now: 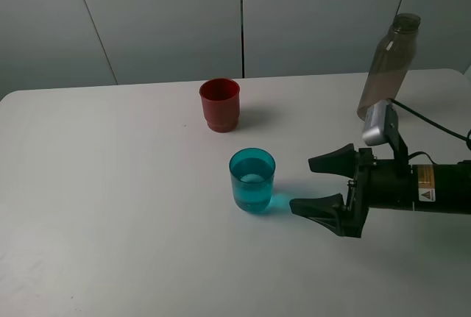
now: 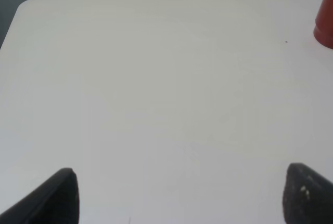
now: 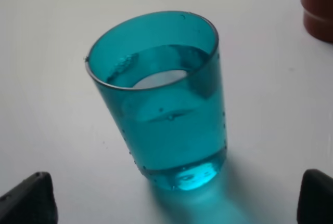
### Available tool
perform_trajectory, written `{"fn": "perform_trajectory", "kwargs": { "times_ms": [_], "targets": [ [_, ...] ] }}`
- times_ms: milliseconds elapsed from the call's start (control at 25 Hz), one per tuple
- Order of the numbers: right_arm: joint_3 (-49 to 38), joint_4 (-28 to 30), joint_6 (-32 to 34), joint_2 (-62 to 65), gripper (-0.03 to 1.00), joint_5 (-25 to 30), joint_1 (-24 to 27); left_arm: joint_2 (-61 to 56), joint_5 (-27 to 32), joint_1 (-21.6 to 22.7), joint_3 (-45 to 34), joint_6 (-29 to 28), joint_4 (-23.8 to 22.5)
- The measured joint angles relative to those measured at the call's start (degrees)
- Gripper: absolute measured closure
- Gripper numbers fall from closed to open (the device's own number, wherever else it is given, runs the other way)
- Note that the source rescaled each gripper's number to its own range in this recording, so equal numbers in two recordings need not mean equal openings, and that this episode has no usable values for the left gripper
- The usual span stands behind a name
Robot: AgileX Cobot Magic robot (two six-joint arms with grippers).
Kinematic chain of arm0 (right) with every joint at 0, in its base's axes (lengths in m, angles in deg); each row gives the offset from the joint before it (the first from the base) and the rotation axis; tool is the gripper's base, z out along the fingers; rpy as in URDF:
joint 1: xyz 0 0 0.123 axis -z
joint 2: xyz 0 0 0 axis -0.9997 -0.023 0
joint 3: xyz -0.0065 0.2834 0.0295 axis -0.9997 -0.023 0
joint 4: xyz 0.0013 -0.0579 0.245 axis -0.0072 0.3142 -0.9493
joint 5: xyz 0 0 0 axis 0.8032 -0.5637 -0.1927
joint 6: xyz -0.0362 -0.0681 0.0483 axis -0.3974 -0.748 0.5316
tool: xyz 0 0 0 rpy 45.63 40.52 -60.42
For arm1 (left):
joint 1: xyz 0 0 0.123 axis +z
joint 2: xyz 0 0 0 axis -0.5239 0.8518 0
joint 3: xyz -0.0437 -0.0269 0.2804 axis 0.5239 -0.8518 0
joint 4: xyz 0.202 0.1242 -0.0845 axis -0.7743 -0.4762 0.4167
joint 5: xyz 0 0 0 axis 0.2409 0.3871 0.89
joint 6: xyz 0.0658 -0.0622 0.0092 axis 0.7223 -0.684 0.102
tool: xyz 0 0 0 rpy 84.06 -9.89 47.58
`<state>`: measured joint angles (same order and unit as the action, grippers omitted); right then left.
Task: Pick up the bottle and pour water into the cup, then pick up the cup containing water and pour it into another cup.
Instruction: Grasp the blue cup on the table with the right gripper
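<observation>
The teal cup [image 1: 252, 180] stands upright mid-table, holding water; it fills the right wrist view [image 3: 164, 109]. The red cup [image 1: 219, 104] stands upright behind it and shows at the edge of the right wrist view [image 3: 318, 5] and the left wrist view [image 2: 325, 18]. The smoky grey-brown bottle [image 1: 387, 67] stands upright at the back right, uncapped. My right gripper [image 1: 318, 184] is open and empty, low over the table just right of the teal cup, fingers pointing at it and apart from it. My left gripper [image 2: 179, 195] is open and empty over bare table; it is outside the exterior view.
The white table [image 1: 110, 207] runs to a grey panelled wall at the back. A black cable [image 1: 430, 122] trails from the right arm past the bottle's base. The table's far left corner shows in the left wrist view [image 2: 23, 5].
</observation>
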<state>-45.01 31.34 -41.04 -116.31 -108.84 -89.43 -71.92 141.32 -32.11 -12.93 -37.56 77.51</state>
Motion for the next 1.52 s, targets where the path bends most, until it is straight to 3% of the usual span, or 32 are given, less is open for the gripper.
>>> {"fn": "perform_trajectory", "kwargs": {
  "times_ms": [480,1040,1520],
  "targets": [
    [6.6,-1.3,-2.4,-4.0,-0.03,2.0,-5.9,0.0,0.0,0.0,0.0,0.0,0.0],
    [6.7,-7.0,-3.9,-4.5,-0.03,2.3,-8.8,0.0,0.0,0.0,0.0,0.0,0.0],
    [6.7,-7.9,-3.9,-4.6,-0.03,2.0,-10.0,0.0,0.0,0.0,0.0,0.0,0.0]
  ]
}}
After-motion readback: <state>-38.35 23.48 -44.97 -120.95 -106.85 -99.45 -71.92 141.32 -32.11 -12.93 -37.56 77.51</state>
